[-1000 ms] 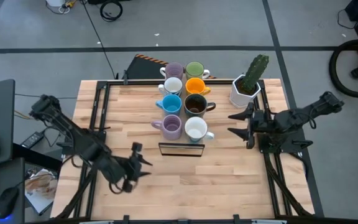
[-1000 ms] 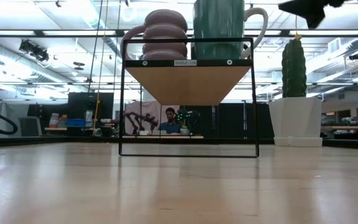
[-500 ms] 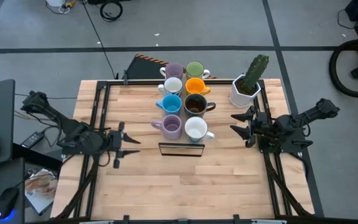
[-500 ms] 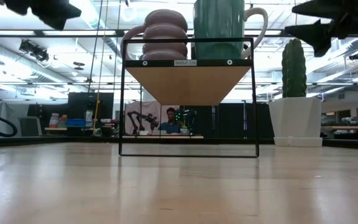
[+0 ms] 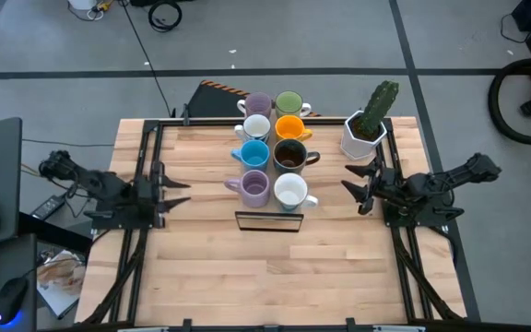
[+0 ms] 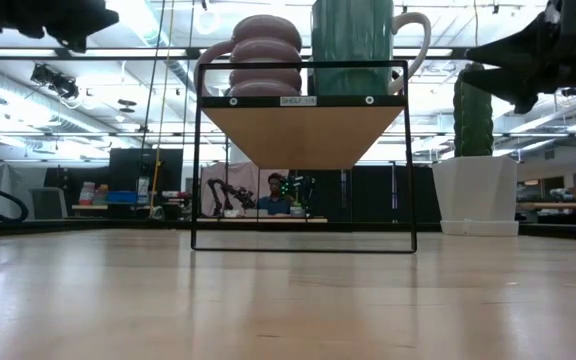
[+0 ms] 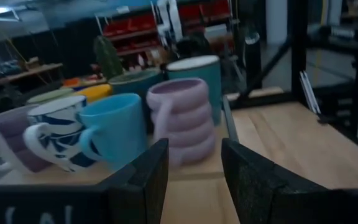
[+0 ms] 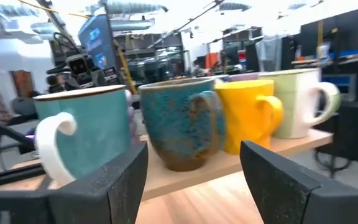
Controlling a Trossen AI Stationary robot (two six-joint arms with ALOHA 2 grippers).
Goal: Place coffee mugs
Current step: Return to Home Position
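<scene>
At 9 o'clock over the table (image 5: 210,267) we find the left gripper (image 5: 175,192), its fingers (image 7: 143,180) spread with nothing between them. From the centre toward 12 o'clock, the eight coffee mugs (image 5: 289,155) stand in two files on the shelf (image 5: 267,220). The lilac mug (image 5: 253,187) and the white mug (image 5: 290,191) are nearest us. At 3 o'clock the right gripper (image 5: 350,181) is also parted and empty. The cactus pot (image 5: 360,136) stands near it, at 1 o'clock.
</scene>
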